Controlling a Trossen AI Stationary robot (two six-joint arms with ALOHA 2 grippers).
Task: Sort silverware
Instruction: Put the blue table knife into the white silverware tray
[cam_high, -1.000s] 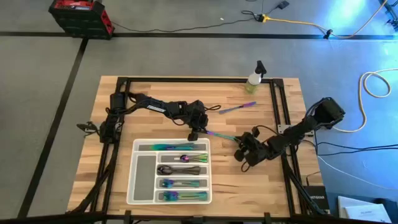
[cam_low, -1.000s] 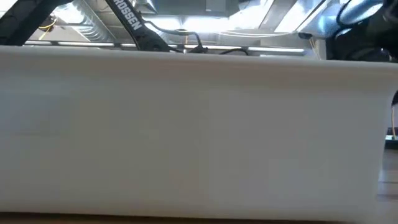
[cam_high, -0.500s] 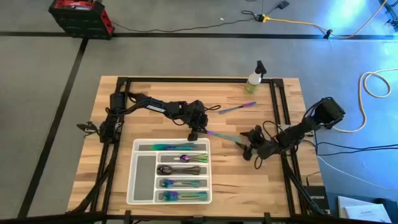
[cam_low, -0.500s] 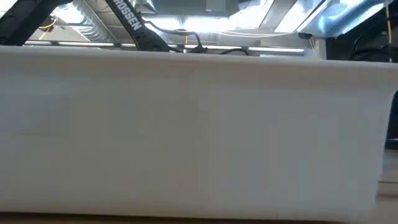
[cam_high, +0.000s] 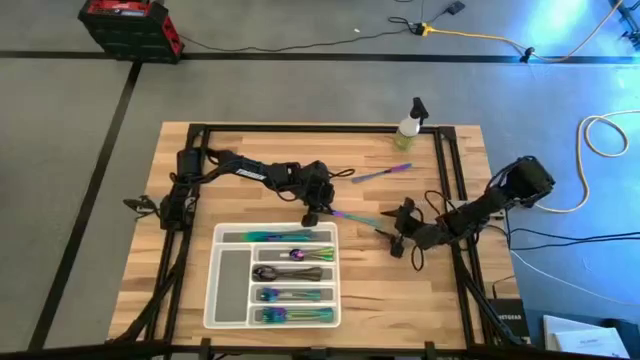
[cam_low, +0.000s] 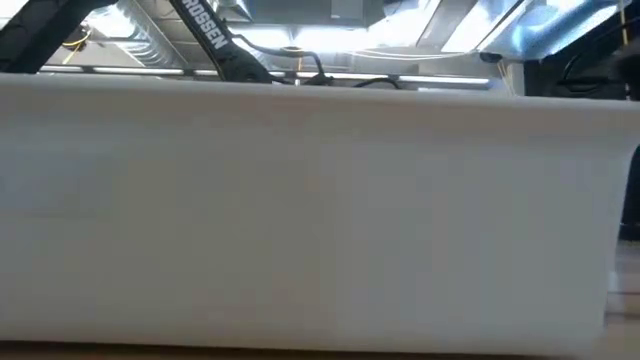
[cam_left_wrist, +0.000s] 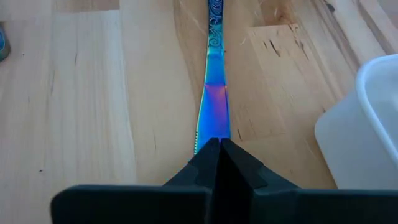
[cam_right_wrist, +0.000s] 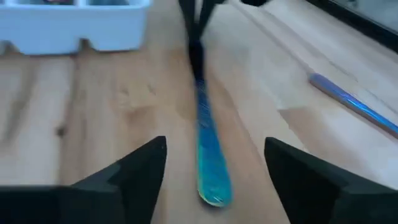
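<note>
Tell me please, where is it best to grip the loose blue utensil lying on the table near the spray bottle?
Probably at the middle of the blue utensil, coming straight down from above. It lies flat and slim on the bare table, apart from the spray bottle, so fingers should close across its narrow width.

Knife (cam_high: 352, 216) between tray (cam_high: 232, 285) and bottle (cam_high: 409, 125)

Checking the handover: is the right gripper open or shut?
Open. The right gripper has its fingers spread either side of the iridescent knife, whose other end the left gripper pinches.
</note>
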